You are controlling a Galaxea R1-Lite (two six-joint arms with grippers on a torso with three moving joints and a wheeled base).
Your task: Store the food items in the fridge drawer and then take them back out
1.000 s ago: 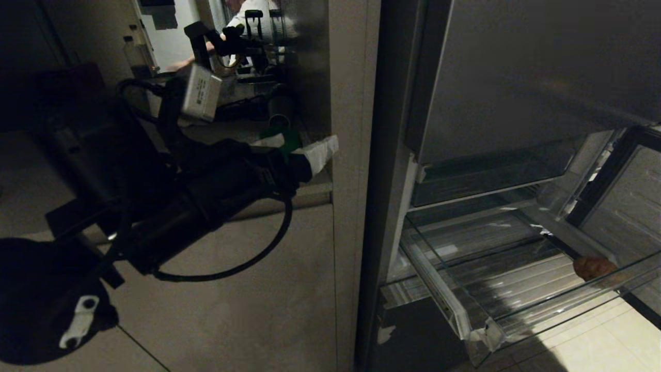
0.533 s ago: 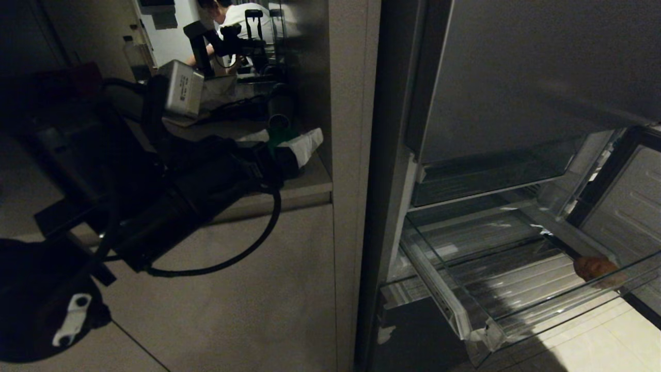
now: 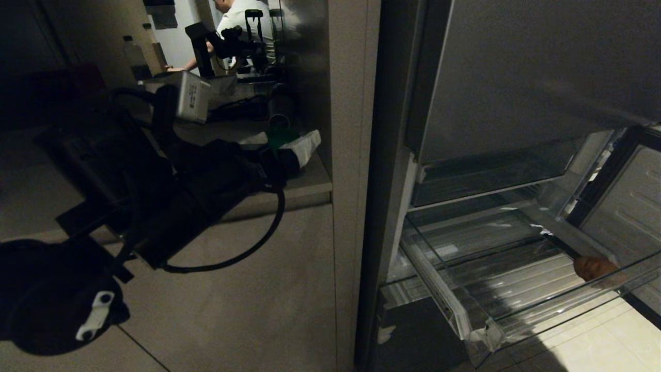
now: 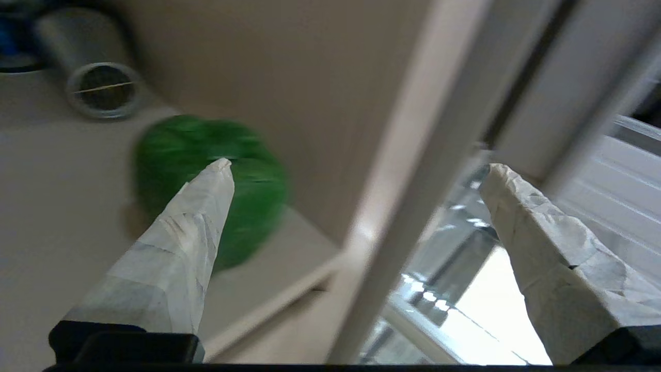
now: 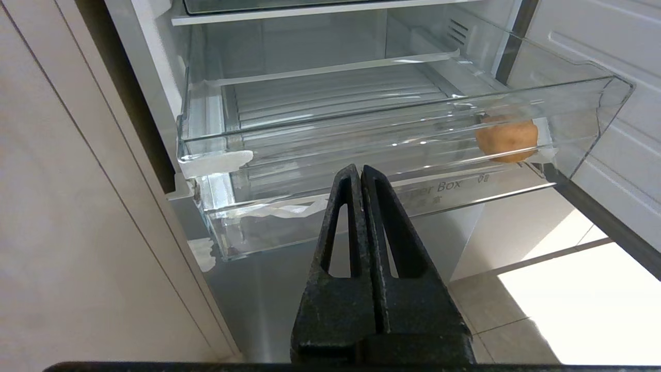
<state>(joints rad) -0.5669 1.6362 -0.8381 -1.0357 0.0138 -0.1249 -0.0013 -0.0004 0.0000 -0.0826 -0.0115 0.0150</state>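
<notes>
While the drawer [image 5: 392, 129] stands pulled out of the fridge, one potato [image 5: 506, 138] lies inside it at the front right corner, against the clear front wall. Rest of the ribbed drawer floor shows nothing else. Front lip carries printed text: only "er Box" reads in the right wrist view, with small characters beneath that I can't make out.

Left end effector [image 4: 356, 170] is spread wide, nothing between the white-wrapped fingers [image 4: 181, 237]. It sits over the beige surface [image 3: 304, 191] left of the fridge, near the side panel [image 3: 353, 155]. One finger lies across a green rounded item [image 4: 248, 201] in the wrist view; contact can't be told. A grey metal cylinder [image 4: 100, 90] lies on the same surface further back.

Right end effector [image 5: 360, 173] is fully closed, black fingers pressed together, empty, hanging low in front of the drawer and well apart from it.

Grey box [image 3: 191, 101] on the left arm has a label, text unreadable. A person [image 3: 237, 20] in a white top is in the background, beyond the surface.
</notes>
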